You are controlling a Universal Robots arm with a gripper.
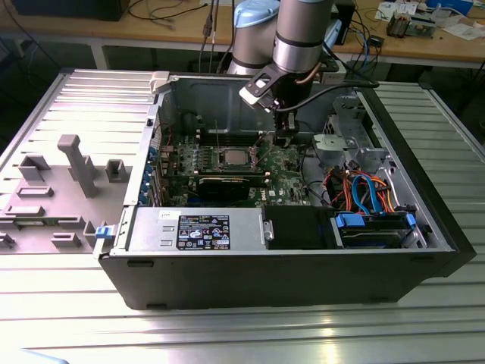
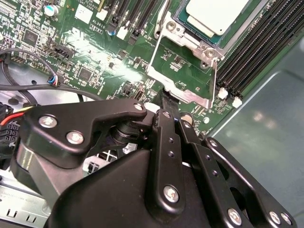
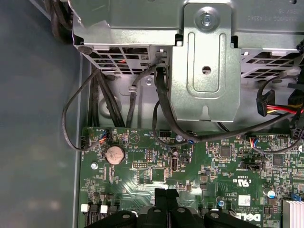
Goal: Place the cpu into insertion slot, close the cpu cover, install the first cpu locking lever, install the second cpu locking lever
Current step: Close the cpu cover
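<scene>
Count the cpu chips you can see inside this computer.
1. The cpu sits in its socket on the green board, right beside the open cpu cover. Part of the board is hidden, so another cannot be ruled out.

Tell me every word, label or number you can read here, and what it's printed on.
No text can be quoted with confidence.
Black label on the silver box: white print, too small to read.
White sticker beside it: too small to read.
Green board: tiny white lettering, upside down, not reliably readable.
Grey metal cage: faint stamped characters, unreadable.
</scene>
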